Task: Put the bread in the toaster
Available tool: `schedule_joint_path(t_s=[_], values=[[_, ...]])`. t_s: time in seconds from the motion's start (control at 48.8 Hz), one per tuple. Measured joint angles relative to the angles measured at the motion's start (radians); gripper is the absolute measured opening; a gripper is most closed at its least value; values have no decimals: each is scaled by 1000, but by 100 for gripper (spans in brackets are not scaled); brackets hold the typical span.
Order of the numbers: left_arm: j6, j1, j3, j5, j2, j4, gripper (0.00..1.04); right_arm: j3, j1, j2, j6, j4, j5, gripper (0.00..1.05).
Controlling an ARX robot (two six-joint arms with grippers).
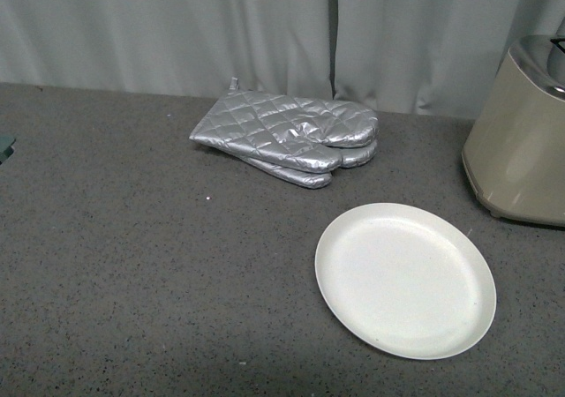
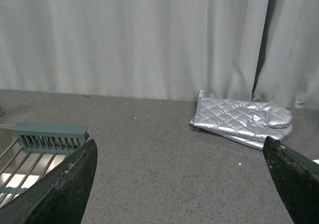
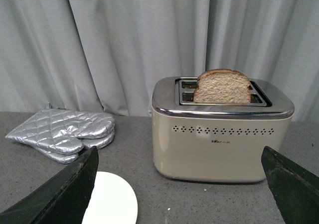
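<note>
one bread [image 3: 222,87] slice stands upright in a slot of the toaster [image 3: 222,134], centre-right of the right wrist view, its rounded top poking above the shiny metal top; looks like the task is basically done. the slice is likely light, soft and crumbly, easy to dent, so if it needs a nudge, take it by the crust edges at the exposed top, gently. toaster looks heavy and smooth-sided, won't shift easily. in the front view only its beige side and part of its shiny top show at the right edge.

counts: one bread slice, one toaster, one empty white plate [image 1: 405,278] at lower right of the front view, what looks like two stacked quilted silver oven mitts [image 1: 291,138] upper centre (could be more, stack hides it), one grey rack [image 2: 47,137] at lower left of the left wrist view, all on the grey desk [image 1: 132,238].

left fingers [image 2: 55,194] spread wide, holding nothing. right fingers [image 3: 60,196] also wide apart, empty.
</note>
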Motion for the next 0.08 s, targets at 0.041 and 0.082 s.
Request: schedule_joint_path(t_s=[0.041,0.082], values=[[0,0,0,0,0,0,98,0,0,0,0,0,0,95],[0,0,0,0,0,0,98,0,0,0,0,0,0,95]])
